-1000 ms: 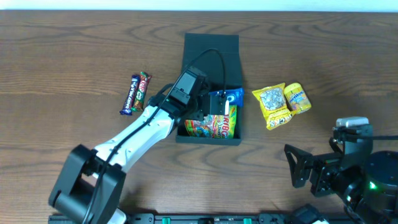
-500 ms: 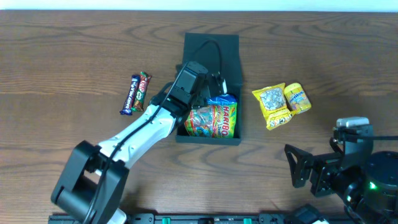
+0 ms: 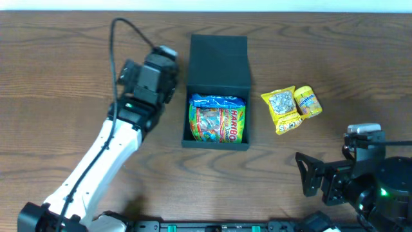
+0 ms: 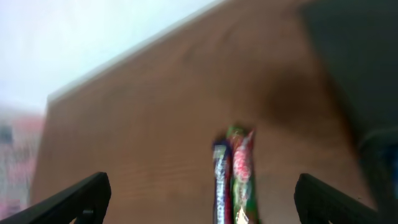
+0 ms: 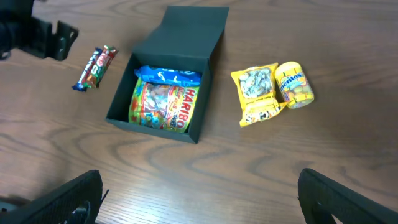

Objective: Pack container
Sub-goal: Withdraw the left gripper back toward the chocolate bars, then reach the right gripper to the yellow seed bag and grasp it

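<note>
Overhead: container (image 3: 219,64) mid-surface (image 3: 335,51), lid flap open, Haribo bag (image 3: 217,122) inside. Left arm (image 3: 116,148) hides the two candy bars (image 4: 233,177). Left wrist view shows them, blurred, ahead of the left claw (image 4: 202,186), which is spread and empty. Right claw (image 5: 199,180) is also spread. Yellow snack packets (image 3: 281,109) sit right of the container. Surface is brown wood-grain; pale wall (image 4: 74,37) beyond.

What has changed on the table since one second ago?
The left pincer came out of the container and moved left; it now hangs open above the two candy bars. The blue packet it let go lies flat inside. The yellow packets and the right pincer stayed as they were.
</note>
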Controlling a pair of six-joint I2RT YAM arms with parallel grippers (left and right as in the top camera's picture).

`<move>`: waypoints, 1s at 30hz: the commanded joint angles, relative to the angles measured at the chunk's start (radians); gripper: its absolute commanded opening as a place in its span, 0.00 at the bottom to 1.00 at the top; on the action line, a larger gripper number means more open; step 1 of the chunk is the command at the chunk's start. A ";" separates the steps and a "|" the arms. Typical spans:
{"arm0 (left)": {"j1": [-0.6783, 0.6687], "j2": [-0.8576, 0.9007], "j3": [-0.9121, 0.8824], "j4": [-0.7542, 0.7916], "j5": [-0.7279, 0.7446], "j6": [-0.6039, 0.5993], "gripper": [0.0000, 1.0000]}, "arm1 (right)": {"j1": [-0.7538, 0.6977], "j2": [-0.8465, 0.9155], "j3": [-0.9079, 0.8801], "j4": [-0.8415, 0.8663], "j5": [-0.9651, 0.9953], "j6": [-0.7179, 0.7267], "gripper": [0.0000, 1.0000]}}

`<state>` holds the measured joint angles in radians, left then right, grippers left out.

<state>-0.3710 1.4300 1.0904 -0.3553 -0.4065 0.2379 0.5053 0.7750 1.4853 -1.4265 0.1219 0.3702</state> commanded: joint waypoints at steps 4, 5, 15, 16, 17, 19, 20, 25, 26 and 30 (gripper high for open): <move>0.180 0.060 0.004 -0.072 0.390 -0.139 0.95 | -0.008 -0.003 -0.002 -0.003 0.010 -0.016 0.99; 0.197 0.072 0.004 -0.074 0.409 -0.142 0.95 | -0.008 -0.003 -0.003 -0.002 0.010 -0.016 0.99; 0.232 0.173 0.004 -0.071 0.407 -0.142 0.95 | -0.009 0.008 -0.204 0.146 0.146 -0.016 0.99; 0.232 0.175 0.004 -0.070 0.407 -0.142 0.95 | -0.010 0.017 -0.248 0.187 0.166 -0.016 0.99; 0.232 0.178 0.004 -0.069 0.407 -0.142 0.95 | -0.013 0.035 -0.298 0.237 0.182 -0.016 0.99; 0.232 0.178 0.004 -0.068 0.407 -0.141 0.95 | -0.032 0.085 -0.381 0.325 0.185 -0.015 0.98; 0.232 0.178 0.004 -0.068 0.407 -0.141 0.95 | -0.049 0.121 -0.418 0.366 0.185 -0.007 0.98; 0.232 0.178 0.004 -0.078 0.407 -0.141 0.95 | -0.159 0.352 -0.484 0.483 0.185 -0.005 0.96; 0.232 0.178 0.004 -0.080 0.407 -0.141 0.95 | -0.185 0.404 -0.484 0.505 0.183 -0.005 0.95; 0.232 0.178 0.004 -0.084 0.407 -0.142 0.95 | -0.282 0.573 -0.484 0.599 0.103 -0.035 0.90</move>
<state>-0.1440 1.5993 1.0904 -0.4370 -0.0029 0.1043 0.2760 1.2850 1.0031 -0.8524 0.2615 0.3611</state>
